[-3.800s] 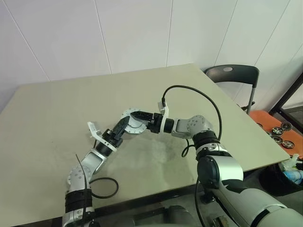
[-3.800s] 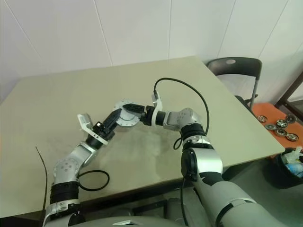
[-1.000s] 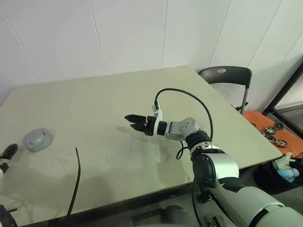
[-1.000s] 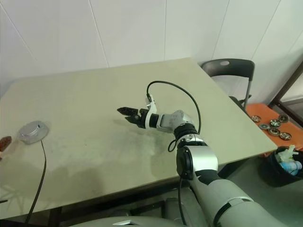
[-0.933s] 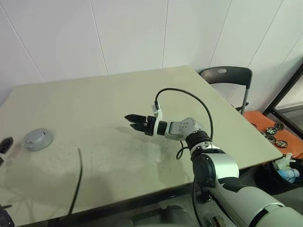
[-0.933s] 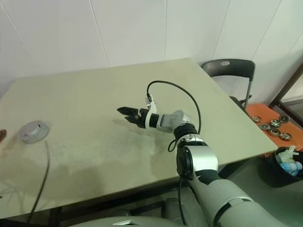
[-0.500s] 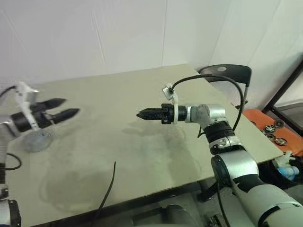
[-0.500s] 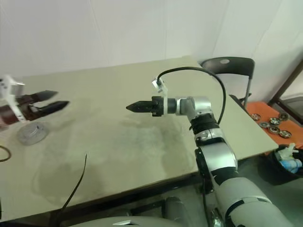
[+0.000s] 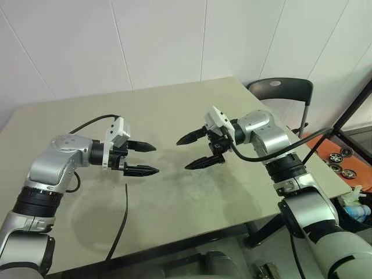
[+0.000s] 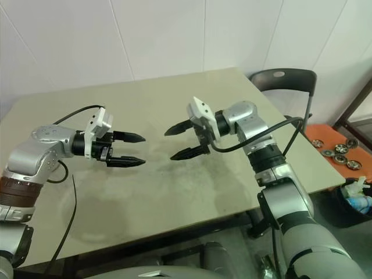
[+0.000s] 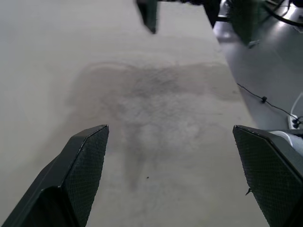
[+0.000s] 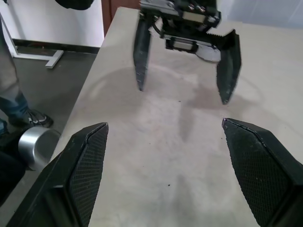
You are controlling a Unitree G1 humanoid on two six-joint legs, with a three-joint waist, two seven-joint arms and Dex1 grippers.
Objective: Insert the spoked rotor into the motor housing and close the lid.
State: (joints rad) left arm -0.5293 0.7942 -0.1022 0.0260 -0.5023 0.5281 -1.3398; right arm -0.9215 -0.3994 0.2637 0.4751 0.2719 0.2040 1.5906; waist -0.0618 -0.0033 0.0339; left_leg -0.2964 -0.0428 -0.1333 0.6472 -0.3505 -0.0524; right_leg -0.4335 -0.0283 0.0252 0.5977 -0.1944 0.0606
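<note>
My two grippers hover above the middle of the beige table (image 9: 174, 110), pointing at each other a short way apart. The left gripper (image 9: 157, 158) is open with nothing between its fingers, and so is the right gripper (image 9: 182, 155). The right wrist view looks straight at the left gripper (image 12: 182, 94), its jaws spread over bare tabletop. Both right fingertips show in the left wrist view. A grey round part shows on the table behind the left gripper in the right wrist view; the left forearm covers the table's left side.
A black chair (image 9: 285, 93) stands beyond the table's right corner. An orange tray (image 9: 343, 163) with small round metal parts lies on the floor at the right. A loose black cable (image 9: 119, 232) hangs off the left arm. A person's leg (image 12: 12, 104) stands beside the table.
The left arm swung in from the table's left edge to the middle, lifted, and now covers the spot where the grey round part lay. The right gripper rose and rolled, its fingers now one above the other.
</note>
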